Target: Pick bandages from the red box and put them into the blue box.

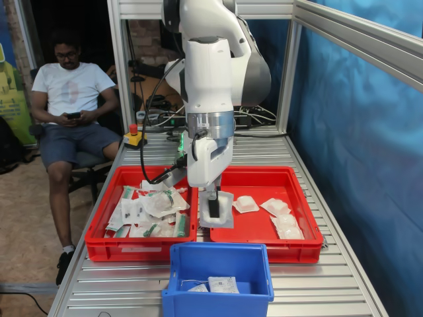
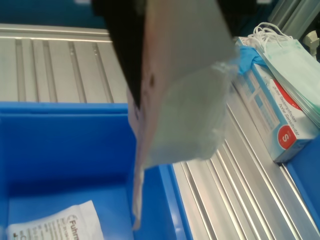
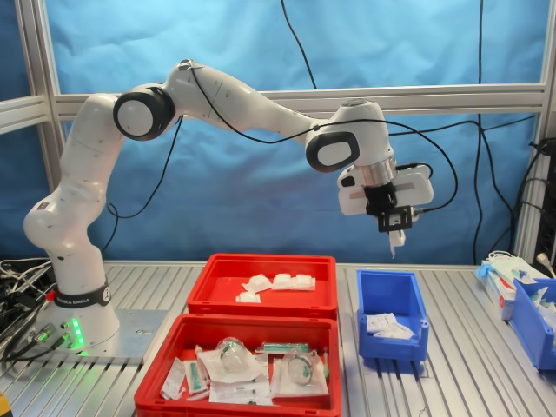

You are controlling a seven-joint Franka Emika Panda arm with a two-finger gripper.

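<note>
Now the gripper [image 3: 395, 228] is clamped on 1 bandage [image 3: 393, 243], which hangs high above the blue box [image 3: 393, 340], near its far rim. Transport looks nearly done; next it likely needs centring over the box, then letting go. 4 or so bandages wait in the red box [image 3: 261, 298].

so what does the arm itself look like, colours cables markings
A white arm with rounded segments and dark grey joint caps. Black cables run loosely along it to the wrist. Its base carries small dark lettering and green lights glow beside it. The gripper has a white body and black fingers.
</note>
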